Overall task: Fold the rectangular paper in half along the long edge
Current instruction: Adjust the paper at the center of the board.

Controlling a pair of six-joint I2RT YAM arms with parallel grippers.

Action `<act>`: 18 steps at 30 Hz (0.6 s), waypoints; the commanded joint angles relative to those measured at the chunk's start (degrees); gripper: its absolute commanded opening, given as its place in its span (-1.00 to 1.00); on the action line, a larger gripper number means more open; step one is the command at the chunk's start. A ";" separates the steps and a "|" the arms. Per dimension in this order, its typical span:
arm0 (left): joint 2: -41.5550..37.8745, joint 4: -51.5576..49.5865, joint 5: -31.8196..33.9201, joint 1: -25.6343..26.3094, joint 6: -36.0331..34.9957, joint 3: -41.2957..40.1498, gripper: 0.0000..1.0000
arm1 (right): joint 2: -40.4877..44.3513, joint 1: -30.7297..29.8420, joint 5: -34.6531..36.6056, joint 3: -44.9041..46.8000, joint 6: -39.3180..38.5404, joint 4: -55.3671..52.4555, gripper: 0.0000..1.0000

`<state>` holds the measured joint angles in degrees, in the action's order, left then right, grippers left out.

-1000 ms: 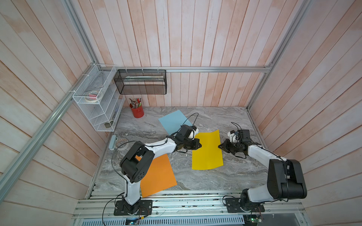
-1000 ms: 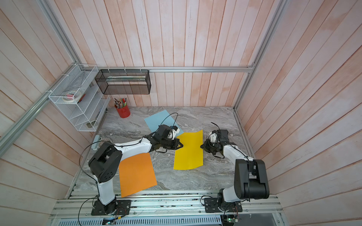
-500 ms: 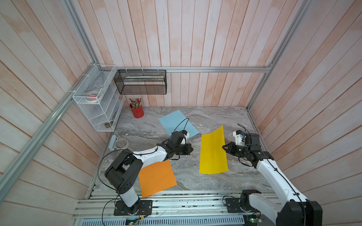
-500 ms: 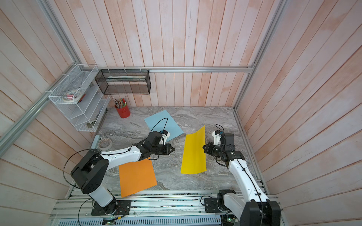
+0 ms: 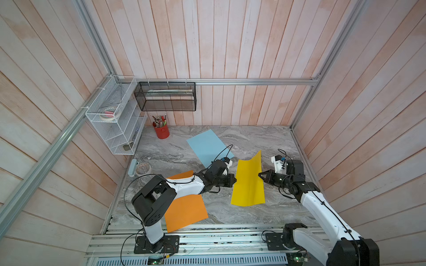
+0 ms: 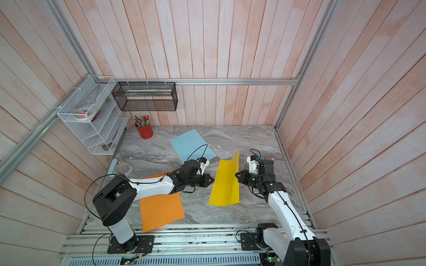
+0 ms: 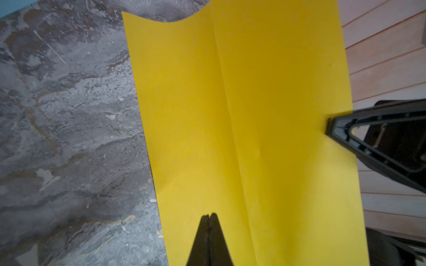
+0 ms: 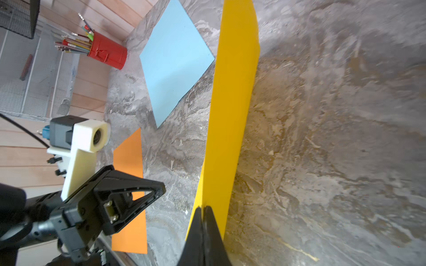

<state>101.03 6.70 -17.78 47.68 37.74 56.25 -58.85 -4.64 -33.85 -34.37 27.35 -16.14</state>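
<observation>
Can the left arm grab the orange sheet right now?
Probably not yet: the left gripper is shut near the yellow paper, and the orange sheet lies partly beneath that arm.

The yellow paper, flat on the marble table a second ago, now has its right long edge raised off the surface — pinched in the closed right gripper — and bows along a lengthwise crease. The left gripper, which drew back from the sheet half a second ago, has returned to its left long edge, jaws pressed together.
</observation>
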 commanded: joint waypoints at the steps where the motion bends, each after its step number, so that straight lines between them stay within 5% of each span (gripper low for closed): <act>1: 0.67 -3.07 2.66 -0.13 -1.12 1.96 -1.00 | -2.67 -0.20 -0.43 -1.01 -0.83 -2.93 -1.00; 18: 2.98 -6.48 6.10 -0.23 -1.51 -2.13 -1.00 | -16.56 -0.17 5.47 -2.39 -2.09 -4.08 -1.00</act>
<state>105.30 2.11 -13.50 47.64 37.08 55.61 -73.89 -4.69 -30.44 -34.92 26.04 -19.77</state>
